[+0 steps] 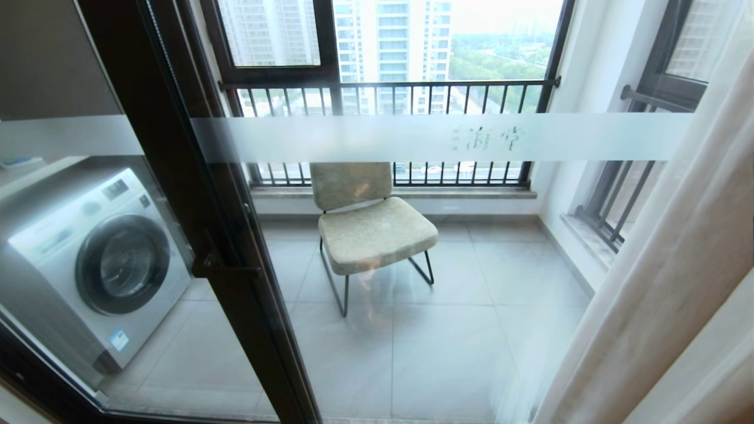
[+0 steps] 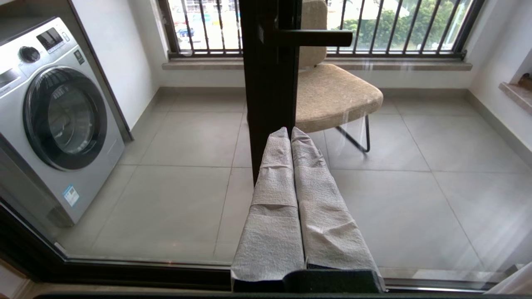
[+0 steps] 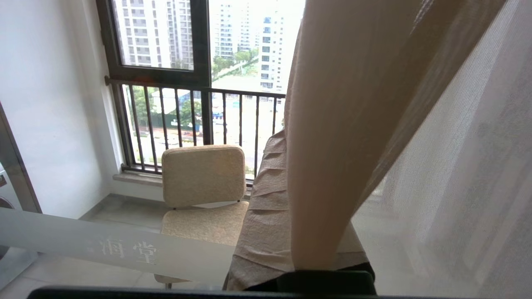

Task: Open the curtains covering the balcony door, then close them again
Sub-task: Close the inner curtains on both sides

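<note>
The balcony door (image 1: 194, 194) has a thick black frame, a black lever handle (image 1: 227, 272) and a frosted band (image 1: 377, 138) across its glass. The curtains (image 1: 665, 277) are drawn aside to the right edge, leaving the glass uncovered. In the right wrist view a fold of the beige drape (image 3: 345, 104) runs down between the wrapped fingers (image 3: 257, 207), and my right gripper (image 3: 293, 143) is shut on it; the white sheer (image 3: 469, 166) hangs beside it. My left gripper (image 2: 290, 129) is shut on nothing and points at the door frame (image 2: 268, 83) below the handle (image 2: 316, 38). Neither arm shows in the head view.
Behind the glass stand a washing machine (image 1: 94, 265) on the left and a beige chair (image 1: 371, 229) in the middle, on grey floor tiles. Black-framed railed windows (image 1: 389, 94) close off the balcony's far side and right side.
</note>
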You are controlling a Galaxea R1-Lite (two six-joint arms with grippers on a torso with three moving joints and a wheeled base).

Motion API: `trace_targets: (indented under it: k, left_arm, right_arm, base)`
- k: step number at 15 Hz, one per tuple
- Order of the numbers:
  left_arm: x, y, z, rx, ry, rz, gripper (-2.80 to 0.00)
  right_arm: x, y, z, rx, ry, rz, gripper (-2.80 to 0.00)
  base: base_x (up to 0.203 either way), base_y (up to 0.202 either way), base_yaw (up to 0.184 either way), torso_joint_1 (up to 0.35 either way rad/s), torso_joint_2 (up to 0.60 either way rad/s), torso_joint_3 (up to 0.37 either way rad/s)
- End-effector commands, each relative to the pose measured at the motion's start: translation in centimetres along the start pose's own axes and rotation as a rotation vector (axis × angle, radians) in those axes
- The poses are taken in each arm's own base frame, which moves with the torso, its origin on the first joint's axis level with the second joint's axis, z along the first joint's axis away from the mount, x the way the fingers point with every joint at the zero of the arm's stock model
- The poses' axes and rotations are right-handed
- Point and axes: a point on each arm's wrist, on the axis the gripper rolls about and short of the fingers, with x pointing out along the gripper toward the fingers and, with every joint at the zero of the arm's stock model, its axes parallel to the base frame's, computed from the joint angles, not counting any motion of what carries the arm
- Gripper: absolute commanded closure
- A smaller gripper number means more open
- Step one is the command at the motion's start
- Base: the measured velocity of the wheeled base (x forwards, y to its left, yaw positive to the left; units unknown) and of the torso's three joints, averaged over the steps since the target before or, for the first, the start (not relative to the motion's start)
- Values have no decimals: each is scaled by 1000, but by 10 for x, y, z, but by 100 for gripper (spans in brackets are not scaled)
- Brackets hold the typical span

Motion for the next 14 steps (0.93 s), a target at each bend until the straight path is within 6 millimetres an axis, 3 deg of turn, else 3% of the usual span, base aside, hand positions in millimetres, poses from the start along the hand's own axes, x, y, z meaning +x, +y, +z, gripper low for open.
trace_targets:
  k: [1,5,14]
  left_arm:
    - [0,0,0,0,-1,0,0]
    - [0,0,0,0,-1,0,0]
    - [0,0,0,0,-2,0,0]
  right_arm:
    - [8,-1,-7,2,12,3,0]
    - [20,-3,-11,-3,-20,4,0]
    - [24,-4,-11,15,-24,6,0]
  base:
    - [0,184,5,2,-2,3]
    - [0,187,-1,6,3,3]
    - [0,189,-2,2,1,2]
